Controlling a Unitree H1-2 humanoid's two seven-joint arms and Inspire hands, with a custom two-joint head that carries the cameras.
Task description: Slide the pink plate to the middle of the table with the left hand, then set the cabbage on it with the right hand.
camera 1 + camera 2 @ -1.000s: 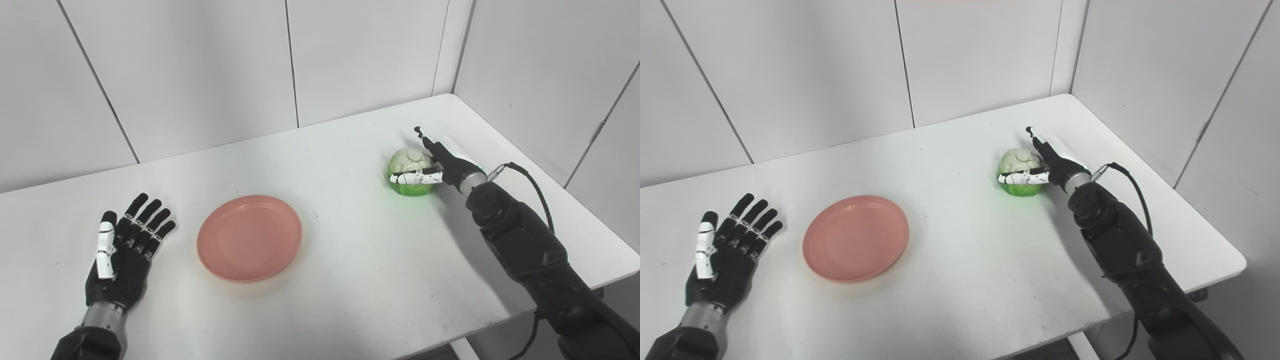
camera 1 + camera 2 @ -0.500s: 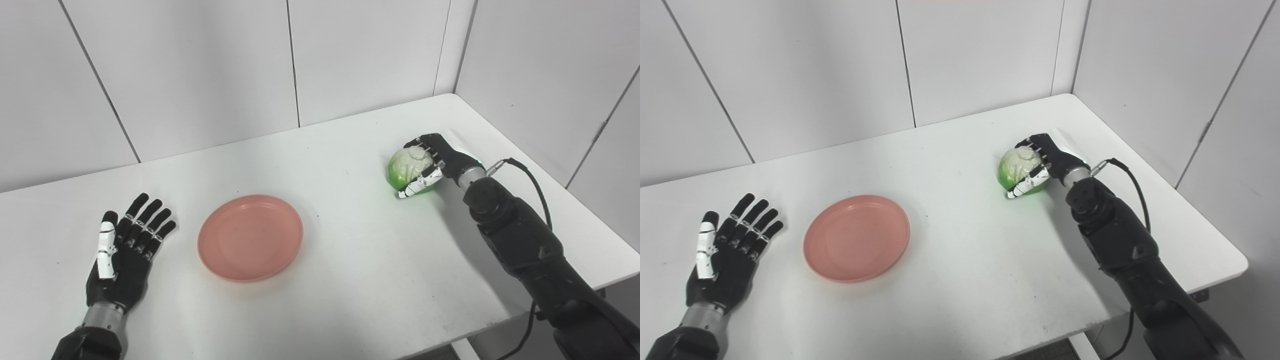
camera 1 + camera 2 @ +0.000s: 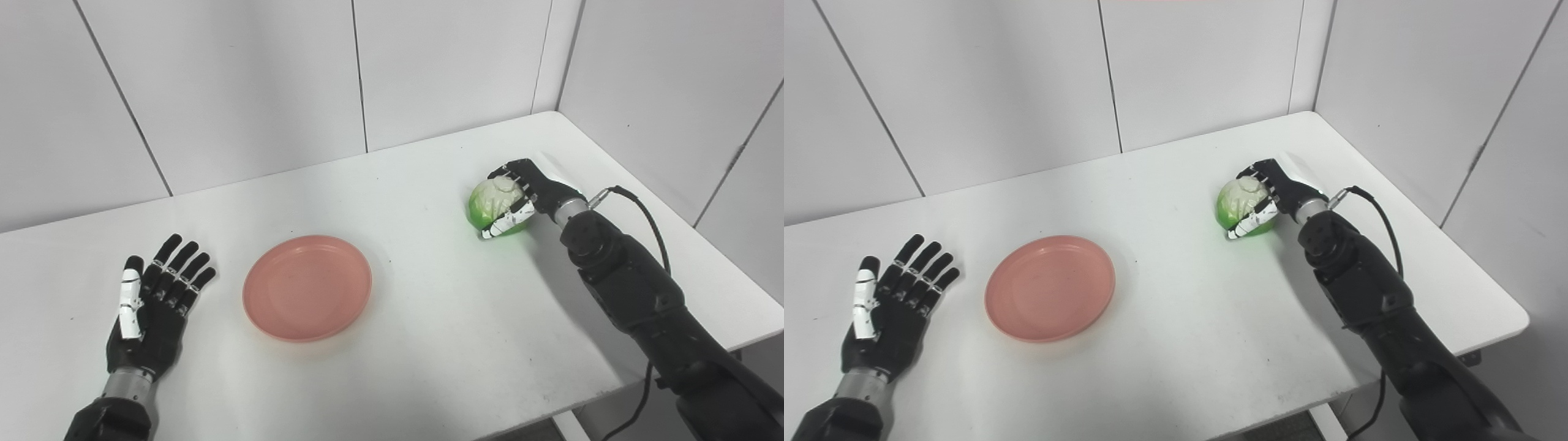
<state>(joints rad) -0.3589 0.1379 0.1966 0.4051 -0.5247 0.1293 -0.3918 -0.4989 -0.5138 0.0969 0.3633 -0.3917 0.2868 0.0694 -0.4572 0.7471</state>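
Observation:
The pink plate point(image 3: 307, 286) lies flat on the white table point(image 3: 429, 318), left of the table's middle. A green and white cabbage point(image 3: 495, 205) is at the right. My right hand point(image 3: 528, 193) is shut on the cabbage, fingers over its top and far side, thumb under its near side. Whether the cabbage touches the table I cannot tell. My left hand point(image 3: 152, 304) is held open and empty, palm up, above the table left of the plate and apart from it.
White wall panels stand close behind the table and along its right side. The table's right edge and front edge are near my right arm point(image 3: 637, 294). A black cable point(image 3: 643, 208) loops off the right wrist.
My right hand has closed its fingers around the cabbage and drawn it slightly left. The left hand and the plate have not moved; the view has shifted a little.

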